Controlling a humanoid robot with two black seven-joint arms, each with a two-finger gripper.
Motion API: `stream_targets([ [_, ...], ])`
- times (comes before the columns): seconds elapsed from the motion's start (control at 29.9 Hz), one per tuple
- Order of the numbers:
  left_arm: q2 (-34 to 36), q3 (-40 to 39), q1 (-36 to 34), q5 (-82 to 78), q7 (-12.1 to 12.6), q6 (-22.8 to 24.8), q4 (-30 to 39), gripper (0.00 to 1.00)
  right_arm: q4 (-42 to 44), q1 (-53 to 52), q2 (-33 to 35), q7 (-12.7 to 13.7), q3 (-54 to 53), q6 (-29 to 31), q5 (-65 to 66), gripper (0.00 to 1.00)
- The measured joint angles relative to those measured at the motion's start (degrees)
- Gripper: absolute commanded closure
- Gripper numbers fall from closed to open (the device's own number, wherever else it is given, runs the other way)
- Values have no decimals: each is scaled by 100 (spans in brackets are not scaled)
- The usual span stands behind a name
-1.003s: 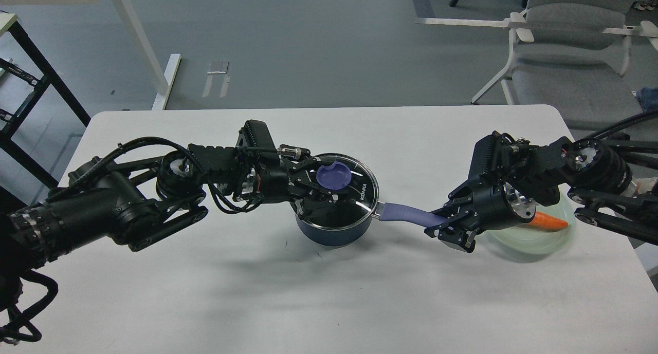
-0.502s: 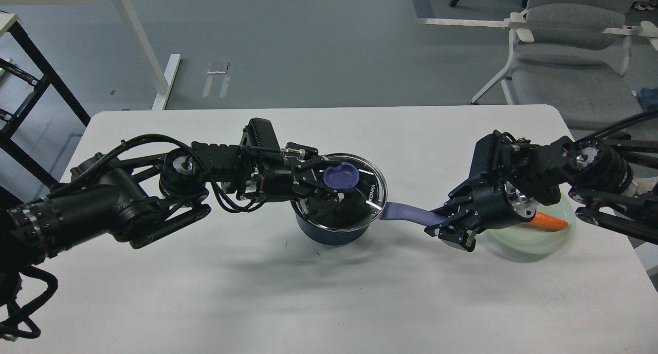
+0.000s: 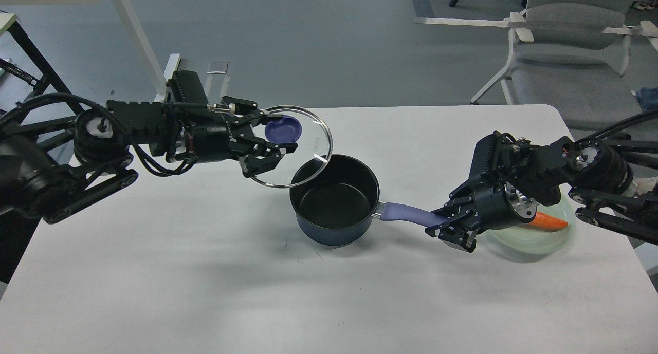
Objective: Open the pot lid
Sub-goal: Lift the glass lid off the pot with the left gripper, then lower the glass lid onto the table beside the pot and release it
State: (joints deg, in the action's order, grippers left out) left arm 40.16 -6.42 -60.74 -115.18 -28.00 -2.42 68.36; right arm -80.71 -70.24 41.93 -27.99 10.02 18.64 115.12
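Note:
The dark navy pot [image 3: 334, 200] stands uncovered in the middle of the white table [image 3: 205, 272], its black inside empty. Its lavender-blue handle [image 3: 406, 212] points right. My right gripper [image 3: 446, 225] is shut on the handle's end. My left gripper [image 3: 272, 133] is shut on the blue-purple knob [image 3: 281, 129] of the clear glass lid [image 3: 303, 153]. It holds the lid in the air, up and to the left of the pot, with the lid's right edge still over the pot's left rim.
A shallow pale green dish [image 3: 540, 238] with a carrot [image 3: 550, 221] sits at the table's right, just behind my right gripper. A grey chair [image 3: 565, 51] stands beyond the table's far right corner. White desk legs [image 3: 144, 45] stand at the far left.
My left gripper has lifted the lid off the pot and carried it up and to the left. The pot is now open. The right gripper has kept its hold on the handle.

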Motion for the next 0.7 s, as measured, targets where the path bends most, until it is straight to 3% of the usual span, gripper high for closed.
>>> stream_targets([
  [0.37, 1248, 170, 1133, 305, 0, -999, 8, 64, 4, 1, 17, -1, 0, -10, 1, 71],
  [0.7, 1480, 578, 1816, 330, 0, -1669, -522, 63, 3, 1, 1, -1, -1, -10, 1, 71],
])
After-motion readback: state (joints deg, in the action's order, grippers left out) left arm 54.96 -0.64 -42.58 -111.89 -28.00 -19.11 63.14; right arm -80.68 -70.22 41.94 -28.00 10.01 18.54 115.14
